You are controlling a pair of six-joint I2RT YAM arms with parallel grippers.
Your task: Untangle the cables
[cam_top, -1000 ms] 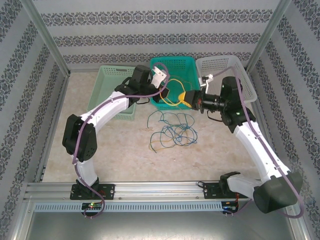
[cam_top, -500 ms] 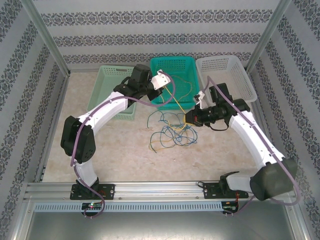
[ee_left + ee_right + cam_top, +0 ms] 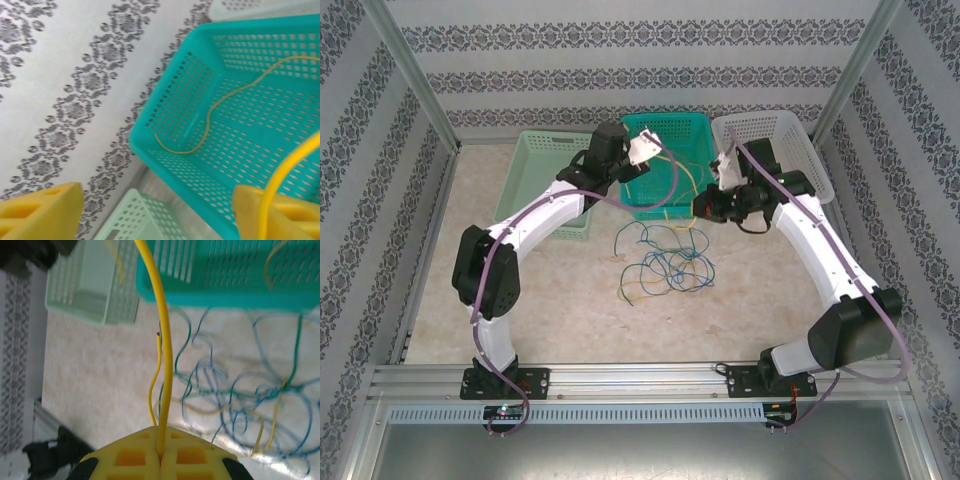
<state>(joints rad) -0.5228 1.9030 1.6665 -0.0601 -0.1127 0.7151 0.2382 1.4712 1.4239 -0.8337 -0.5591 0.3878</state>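
Pale green basket (image 3: 525,180) sits leftmost, with the teal basket (image 3: 690,135) just beside it. Over the teal rim, the left end effector (image 3: 642,150) has its fingers wide apart. Open counter (image 3: 550,290) lies left of the tangled cables (image 3: 665,262). The right end effector (image 3: 161,434) is clamped on a yellow cable (image 3: 167,365), near the white basket (image 3: 785,130).

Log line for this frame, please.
left gripper: open, over teal basket | right gripper: shut on yellow cable | other cables: tangled on table
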